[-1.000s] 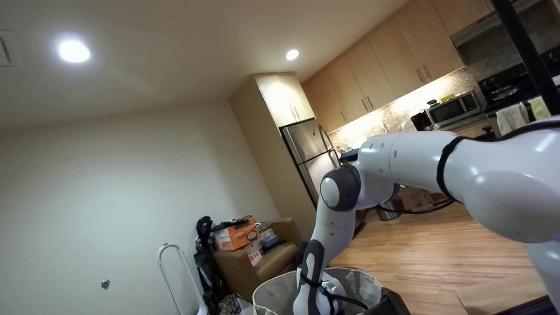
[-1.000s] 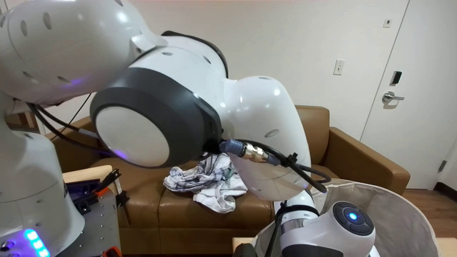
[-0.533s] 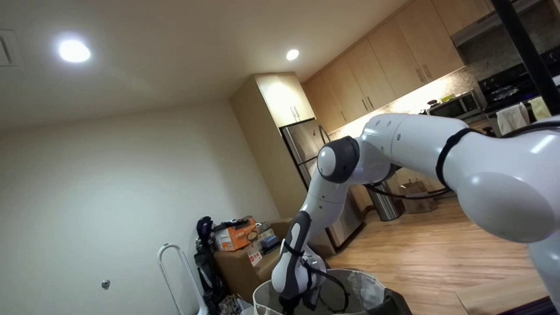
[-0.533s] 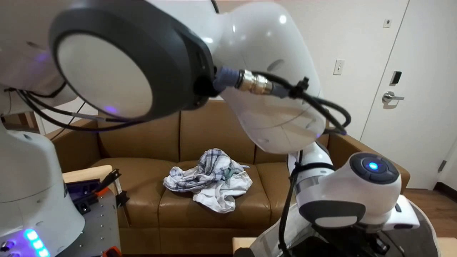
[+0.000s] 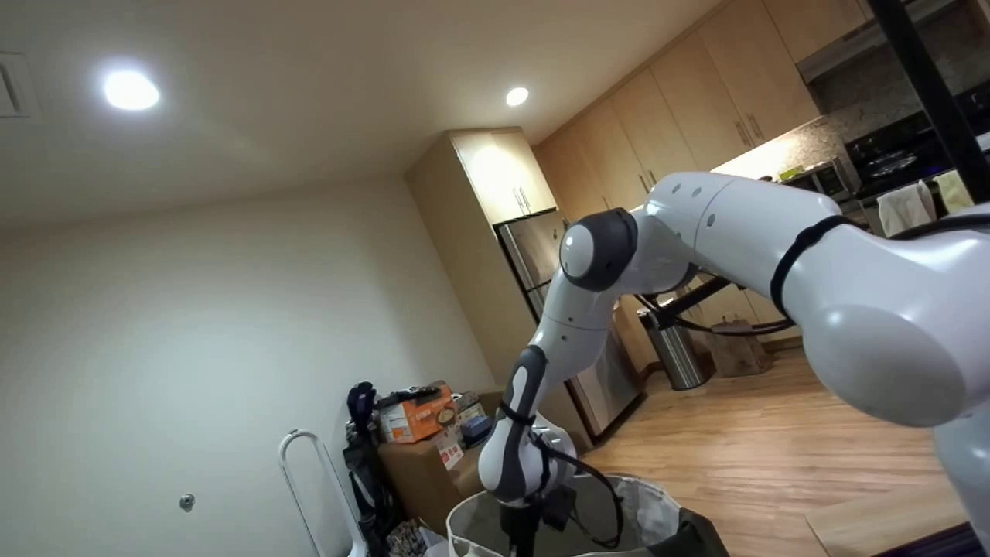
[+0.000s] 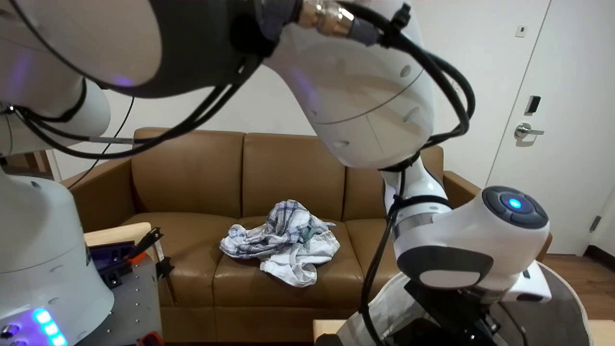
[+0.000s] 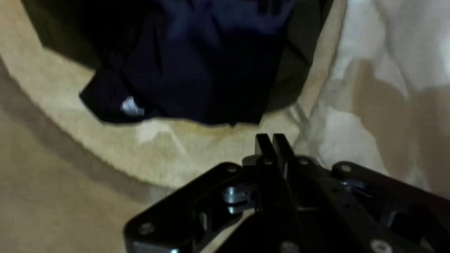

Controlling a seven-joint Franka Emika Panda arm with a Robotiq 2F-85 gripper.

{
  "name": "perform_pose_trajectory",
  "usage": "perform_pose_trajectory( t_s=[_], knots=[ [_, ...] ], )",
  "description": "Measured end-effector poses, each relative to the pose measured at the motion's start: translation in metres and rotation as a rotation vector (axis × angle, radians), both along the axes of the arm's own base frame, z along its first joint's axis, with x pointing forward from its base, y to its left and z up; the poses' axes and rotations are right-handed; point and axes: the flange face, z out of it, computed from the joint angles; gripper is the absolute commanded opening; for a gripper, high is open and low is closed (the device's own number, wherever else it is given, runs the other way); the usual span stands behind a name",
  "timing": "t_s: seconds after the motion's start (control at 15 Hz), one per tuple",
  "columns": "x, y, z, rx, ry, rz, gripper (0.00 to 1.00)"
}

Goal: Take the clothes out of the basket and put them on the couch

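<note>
Raised higher, the hand (image 7: 271,138) (fingers (image 7: 264,147) together) hangs inside the basket (image 5: 650,512).

- No text can be read.
- The orange box (image 5: 433,412), at the edge of the brown seat (image 5: 418,473), is printed too small to be deciphered.
- The dark blue cloth (image 7: 197,80) is marked in white, too blurred to decipher.

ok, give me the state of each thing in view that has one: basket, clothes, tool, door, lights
Basket: open at the top, dark clothing inside
Dark blue garment: crumpled in the basket, not gripped
Tool: shut, nothing held, inside the basket
Plaid and white clothes: heaped on the couch
Door: shut
Ceiling lights: on
Wrist button: lit blue
</note>
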Motion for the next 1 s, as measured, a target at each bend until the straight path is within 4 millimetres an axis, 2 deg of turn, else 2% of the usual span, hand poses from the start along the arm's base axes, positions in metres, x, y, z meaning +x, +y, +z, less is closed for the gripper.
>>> perform_pose_trajectory(
  t_s=[0.2,0.33,0.47,0.67,0.8,1.0],
  knots=[
    [-0.039,-0.013,-0.059,0.08,0.164,-0.038,0.54],
    [-0.053,-0.021,-0.087,0.071,0.219,-0.057,0.65],
    [-0.053,-0.021,-0.109,0.047,0.244,-0.051,0.78],
    [-0.038,-0.01,-0.133,-0.008,0.235,-0.026,0.99],
    [-0.03,-0.004,-0.143,-0.063,0.205,-0.018,1.0],
    [-0.027,-0.009,-0.148,-0.145,0.161,-0.027,1.0]
  ],
)
